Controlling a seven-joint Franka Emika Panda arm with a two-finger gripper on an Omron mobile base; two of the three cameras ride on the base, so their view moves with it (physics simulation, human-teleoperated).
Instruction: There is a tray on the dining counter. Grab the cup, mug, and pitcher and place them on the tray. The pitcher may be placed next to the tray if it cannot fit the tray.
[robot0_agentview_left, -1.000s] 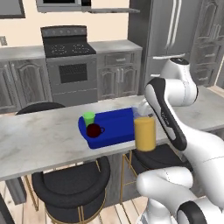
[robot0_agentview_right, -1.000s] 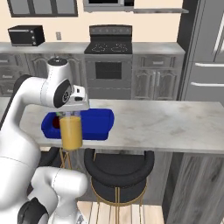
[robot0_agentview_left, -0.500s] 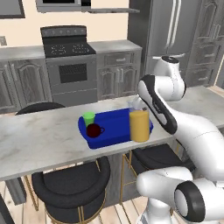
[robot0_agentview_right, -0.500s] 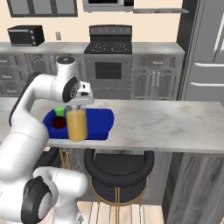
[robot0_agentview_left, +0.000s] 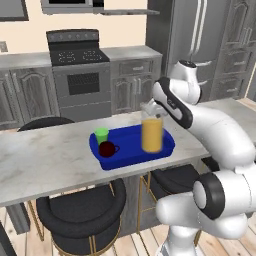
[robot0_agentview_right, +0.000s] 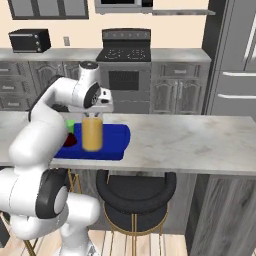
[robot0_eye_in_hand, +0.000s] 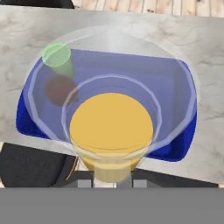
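Gripper (robot0_agentview_right: 95, 111) pinching pitcher (robot0_agentview_left: 151, 131) at the rim, hanging over tray (robot0_agentview_left: 131, 148), right half. Cup (robot0_agentview_left: 101, 134) at 10 o'clock, mug (robot0_agentview_left: 107, 148) beside. Likely heavy, sloshy, slick glass: keep upright.

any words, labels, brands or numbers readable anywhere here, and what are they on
None can be read.
The pitcher, cup, mug and tray carry no print.
The stove has small marks on its back panel, too blurred to read.
The black toaster oven and the fridge show no legible label.
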